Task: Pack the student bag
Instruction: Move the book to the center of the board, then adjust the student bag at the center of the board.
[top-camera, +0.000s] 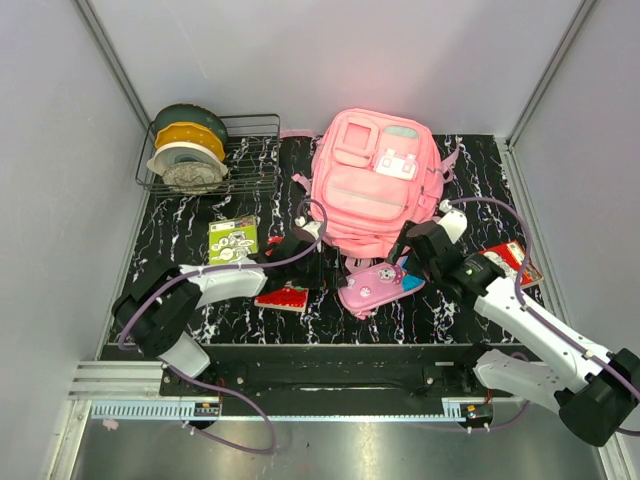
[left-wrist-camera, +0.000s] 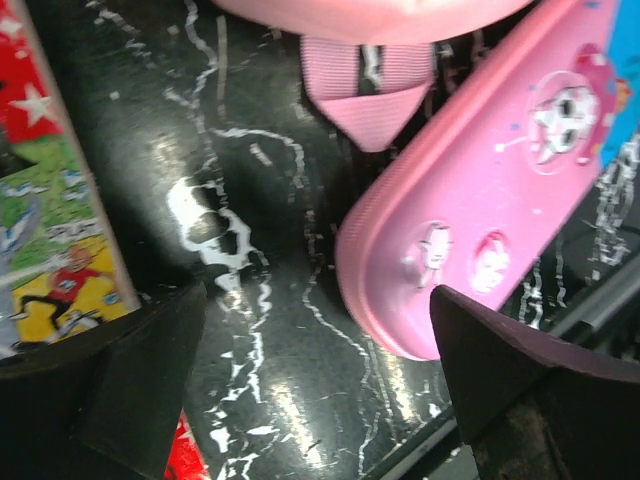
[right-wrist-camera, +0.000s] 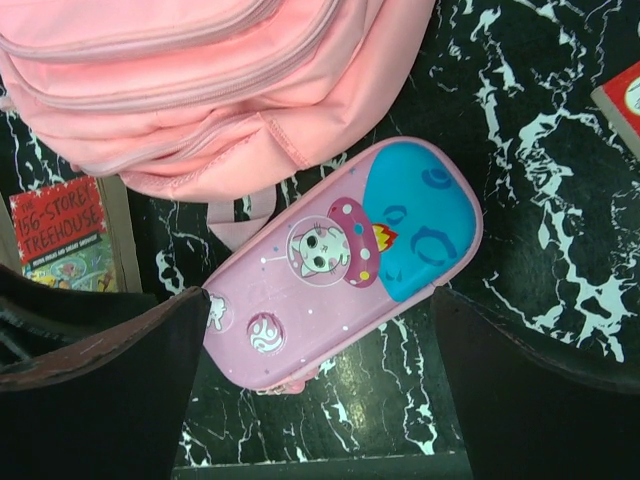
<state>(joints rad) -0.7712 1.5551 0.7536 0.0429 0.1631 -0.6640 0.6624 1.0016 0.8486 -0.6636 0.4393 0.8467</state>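
The student bag is a large pink backpack lying flat at the middle back of the table, front pockets up; its lower edge fills the top of the right wrist view. A pink cartoon pencil case lies just in front of it. My right gripper hovers open above the pencil case, whose rounded end lies between the fingers. My left gripper is open over bare table, with the pencil case to its right and a bag strap ahead.
A red storybook lies by the left gripper, seen also in the wrist views. A green booklet lies further left, another red book at the right. A wire dish rack with plates and bowls stands back left.
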